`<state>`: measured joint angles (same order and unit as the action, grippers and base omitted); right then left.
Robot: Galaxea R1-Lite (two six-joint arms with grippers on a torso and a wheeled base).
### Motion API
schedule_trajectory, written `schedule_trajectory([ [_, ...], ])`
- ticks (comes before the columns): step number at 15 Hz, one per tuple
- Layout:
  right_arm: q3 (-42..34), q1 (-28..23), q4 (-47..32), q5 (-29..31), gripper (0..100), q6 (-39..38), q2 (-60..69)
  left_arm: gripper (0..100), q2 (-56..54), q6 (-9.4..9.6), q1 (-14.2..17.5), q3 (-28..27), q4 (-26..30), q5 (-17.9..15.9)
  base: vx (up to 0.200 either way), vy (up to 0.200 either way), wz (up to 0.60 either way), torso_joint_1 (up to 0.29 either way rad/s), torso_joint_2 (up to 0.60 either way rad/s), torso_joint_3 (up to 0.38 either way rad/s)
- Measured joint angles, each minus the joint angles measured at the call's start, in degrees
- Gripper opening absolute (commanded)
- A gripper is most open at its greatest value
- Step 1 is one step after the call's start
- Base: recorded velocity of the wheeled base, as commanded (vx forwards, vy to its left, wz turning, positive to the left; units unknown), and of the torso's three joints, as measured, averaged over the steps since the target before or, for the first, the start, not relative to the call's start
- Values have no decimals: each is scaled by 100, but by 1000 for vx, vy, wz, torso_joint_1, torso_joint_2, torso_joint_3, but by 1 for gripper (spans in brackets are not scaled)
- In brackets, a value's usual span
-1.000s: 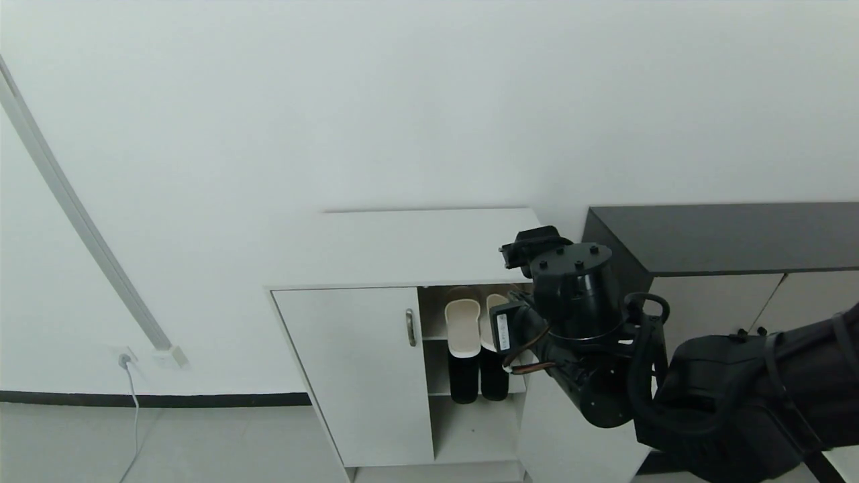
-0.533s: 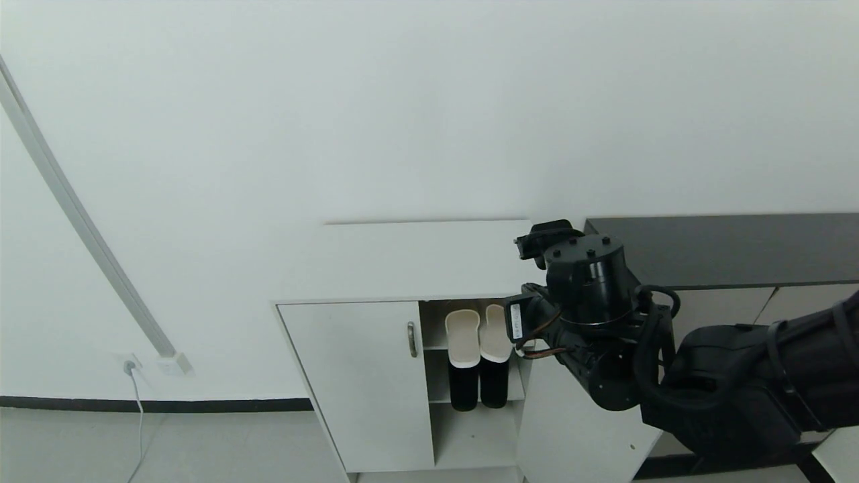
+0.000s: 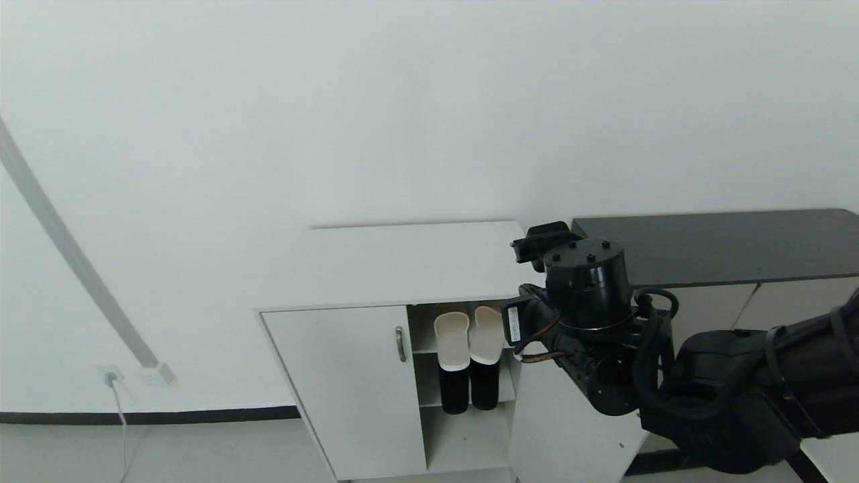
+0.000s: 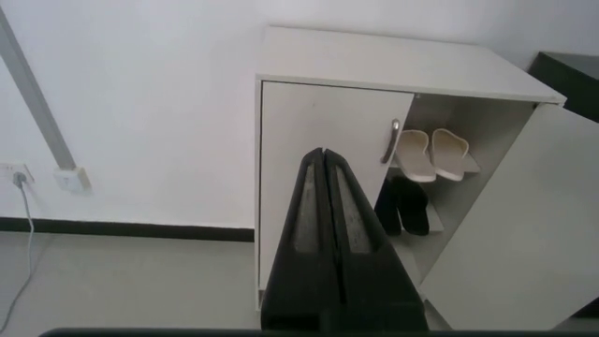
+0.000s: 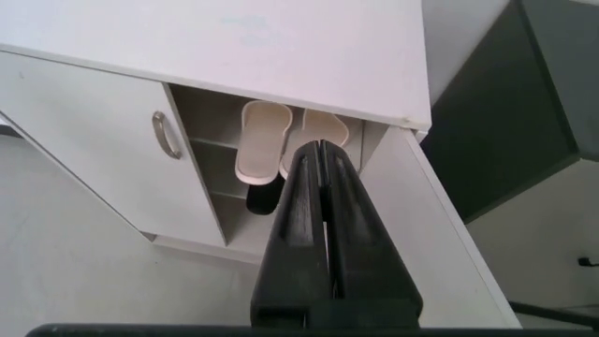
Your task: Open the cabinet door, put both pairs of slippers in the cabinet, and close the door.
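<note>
1. Two pairs of slippers already sit inside the cabinet (image 3: 402, 261). The white slippers (image 3: 468, 339) are on the upper shelf and the black slippers (image 3: 470, 392) on the shelf below. Both pairs run front to back, with their ends towards us. We judge that only the closing remains.
2. The open door (image 3: 570, 436) hangs from the cabinet's right side and is swung out towards us, its long axis upright. The right claw (image 5: 321, 154) has its fingers pressed together on nothing. It sits by the cabinet's top right corner, just before the opening, with the door panel below it and to its right. To shut the door we would need to get onto its outer face and push left, towards the opening.
3. The left claw (image 4: 324, 157) is also drawn together and empty. It faces the closed left door (image 3: 342, 389) and is well apart from the cabinet, so the right arm is clearly the nearer one.
4. The right arm covers the open door's top edge and hinges in the head view, and the frame cuts off the door's bottom. We see no handle on it. We cannot tell whether the right claw touches the panel.
</note>
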<state>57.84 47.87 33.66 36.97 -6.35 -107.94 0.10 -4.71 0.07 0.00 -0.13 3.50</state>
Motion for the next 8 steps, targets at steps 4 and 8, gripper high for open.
schedule_trajectory([
  [4, -18, -17, -2, 2, 0, 4, 2, 0, 0, -2, 2, 0, -2, 6, 0, 0, -450, 8, 1, -1],
  [8, -21, -124, 55, 5, 0, 72, -24, 0, 0, -7, 2, 0, 0, 6, -100, 0, 0, 4, 2, -1],
])
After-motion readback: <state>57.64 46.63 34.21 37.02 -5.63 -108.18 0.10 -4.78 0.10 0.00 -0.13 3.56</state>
